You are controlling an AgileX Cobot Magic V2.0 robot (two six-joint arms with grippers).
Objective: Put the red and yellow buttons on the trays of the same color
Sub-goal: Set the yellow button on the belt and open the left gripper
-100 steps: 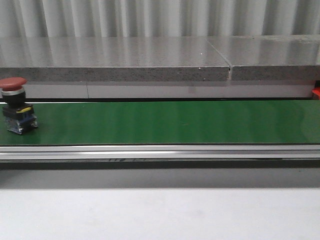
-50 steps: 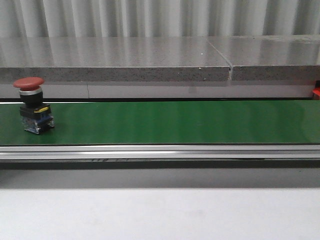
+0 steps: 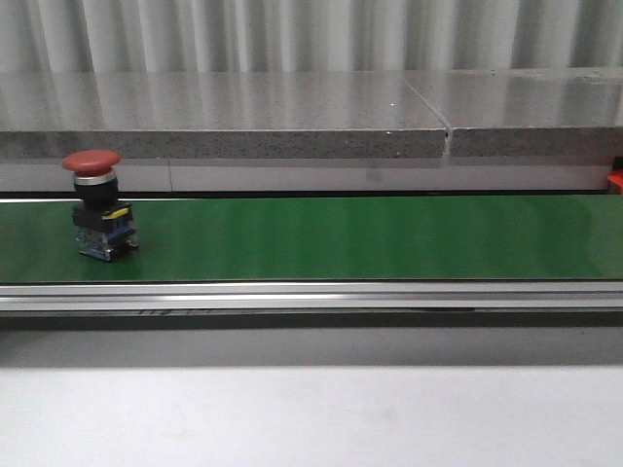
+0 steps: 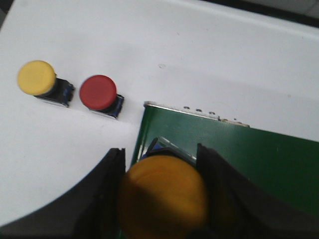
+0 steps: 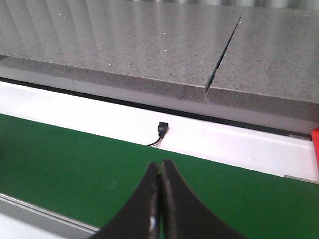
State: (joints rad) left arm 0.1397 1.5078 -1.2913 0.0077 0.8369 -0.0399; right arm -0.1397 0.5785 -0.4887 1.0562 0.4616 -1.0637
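While red button (image 3: 97,202) rides near the belt's (image 3: 389,238) left end, open belt stretches rightward.

A green conveyor belt (image 3: 370,238) runs before a grey stone ledge (image 3: 292,117); a black plug (image 5: 162,129) lies behind it.

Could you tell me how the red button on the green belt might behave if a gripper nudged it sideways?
The red button stands upright with a wide cap over a narrower body, so it looks top-heavy and may tip. Its squarish base probably won't roll. The green belt looks smooth, so it might slide instead.
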